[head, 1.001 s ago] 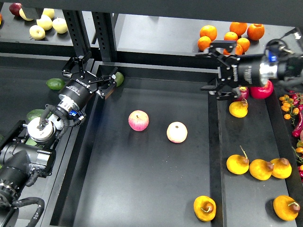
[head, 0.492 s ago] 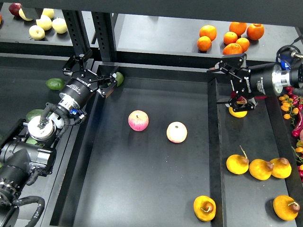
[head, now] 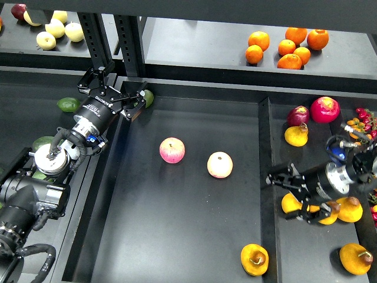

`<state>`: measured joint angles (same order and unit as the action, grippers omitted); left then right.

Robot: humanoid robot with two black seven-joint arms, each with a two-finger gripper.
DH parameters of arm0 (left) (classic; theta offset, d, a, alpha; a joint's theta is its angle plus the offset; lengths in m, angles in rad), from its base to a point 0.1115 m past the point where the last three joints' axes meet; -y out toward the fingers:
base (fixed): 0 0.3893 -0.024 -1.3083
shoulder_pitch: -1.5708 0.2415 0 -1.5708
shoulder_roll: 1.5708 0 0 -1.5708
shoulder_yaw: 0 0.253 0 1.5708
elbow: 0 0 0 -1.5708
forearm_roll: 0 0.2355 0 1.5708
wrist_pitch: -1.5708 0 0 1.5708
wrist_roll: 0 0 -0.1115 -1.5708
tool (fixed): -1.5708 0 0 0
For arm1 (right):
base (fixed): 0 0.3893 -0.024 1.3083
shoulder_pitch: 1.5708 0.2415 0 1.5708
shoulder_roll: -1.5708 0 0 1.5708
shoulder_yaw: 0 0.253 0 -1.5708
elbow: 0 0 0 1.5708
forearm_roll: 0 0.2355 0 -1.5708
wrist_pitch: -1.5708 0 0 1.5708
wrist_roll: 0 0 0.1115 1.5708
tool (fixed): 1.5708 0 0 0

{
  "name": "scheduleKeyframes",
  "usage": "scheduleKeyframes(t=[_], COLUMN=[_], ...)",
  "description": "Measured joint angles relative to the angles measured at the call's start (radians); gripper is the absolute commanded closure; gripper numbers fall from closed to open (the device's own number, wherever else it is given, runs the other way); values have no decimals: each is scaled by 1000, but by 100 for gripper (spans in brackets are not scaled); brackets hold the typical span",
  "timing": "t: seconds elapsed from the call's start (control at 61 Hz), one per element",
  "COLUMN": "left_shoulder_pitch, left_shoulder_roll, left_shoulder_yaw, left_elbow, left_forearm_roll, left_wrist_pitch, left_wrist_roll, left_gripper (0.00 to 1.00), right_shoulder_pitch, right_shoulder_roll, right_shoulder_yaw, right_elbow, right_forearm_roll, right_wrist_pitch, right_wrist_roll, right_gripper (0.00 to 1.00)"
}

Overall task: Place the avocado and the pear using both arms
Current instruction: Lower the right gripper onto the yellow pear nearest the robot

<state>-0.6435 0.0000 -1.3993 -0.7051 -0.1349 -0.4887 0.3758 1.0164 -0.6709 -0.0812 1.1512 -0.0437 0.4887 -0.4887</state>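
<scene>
My right gripper [head: 288,196] is open low over the right tray [head: 306,165]. Its fingers straddle an orange-yellow pear [head: 290,204], the leftmost of three in a row. Other pears lie at the tray's back [head: 296,135], at the front right [head: 356,258], and in the middle bin's front corner [head: 254,259]. My left gripper [head: 118,88] is open at the middle bin's back left corner. A rounder green avocado [head: 148,97] lies just beyond its right finger. An elongated green avocado [head: 69,104] lies on the left shelf. A darker one [head: 42,143] is partly hidden by my left arm.
Two pink-and-yellow apples [head: 172,150] [head: 220,164] lie in the middle bin [head: 177,236]. Oranges [head: 285,47] sit on the back shelf. Red fruits [head: 325,109] lie at the right tray's back, and chillies beyond its right wall. Black uprights [head: 126,41] stand behind the left gripper.
My right gripper has moved from the back, near the oranges, forward along the right tray to the row of pears, staying open. The left arm has not moved.
</scene>
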Motion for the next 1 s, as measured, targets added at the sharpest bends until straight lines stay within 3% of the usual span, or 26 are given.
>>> scheduleKeyframes(t=[1.001], left_shoulder_pitch=[-3], left_shoulder_roll=[0], left_shoulder_yaw=[0], left_elbow=[-2], left_forearm_roll=[12], left_wrist_pitch=[0], left_wrist_roll=[0], left_gripper=[1], right_shoulder_pitch=[-179], right_shoulder_roll=[90], right_shoulder_yaw=[16], right_elbow=[-38], right_forearm_roll=[-119], right_wrist_pitch=[0], right_wrist_roll=[0], right_gripper=[0])
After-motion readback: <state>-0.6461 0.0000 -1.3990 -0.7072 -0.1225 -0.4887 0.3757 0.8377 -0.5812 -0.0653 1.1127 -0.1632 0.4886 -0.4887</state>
